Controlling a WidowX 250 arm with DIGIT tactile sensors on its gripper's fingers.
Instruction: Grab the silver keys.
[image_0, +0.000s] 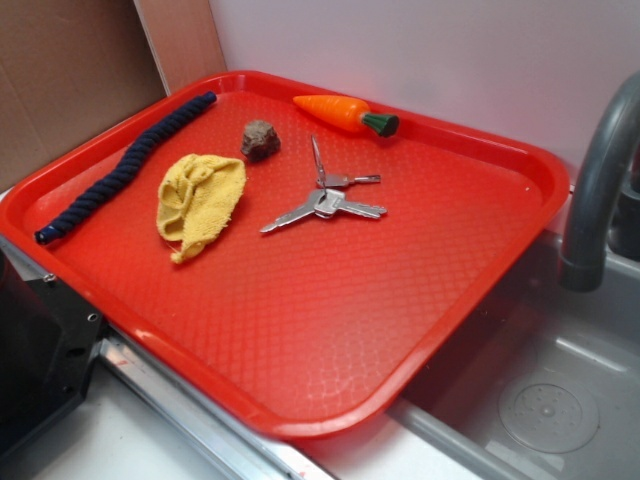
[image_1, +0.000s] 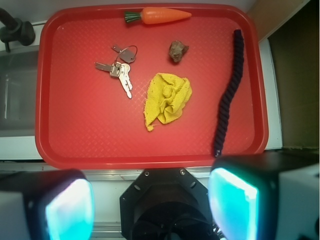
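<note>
The silver keys (image_0: 325, 195) lie flat on the red tray (image_0: 300, 320), a small bunch on a thin ring, just in front of the toy carrot. In the wrist view the silver keys (image_1: 120, 67) sit in the tray's (image_1: 90, 135) upper left part. My gripper (image_1: 150, 206) hangs high over the tray's near edge, far from the keys. It is open, its two fingers (image_1: 232, 202) spread wide with nothing between them. The exterior view does not show the gripper.
On the tray also lie an orange carrot (image_0: 345, 113), a brown rock (image_0: 260, 140), a crumpled yellow cloth (image_0: 200, 200) and a dark blue rope (image_0: 125, 170). A grey faucet (image_0: 600, 170) and a sink (image_0: 540, 380) stand to the right.
</note>
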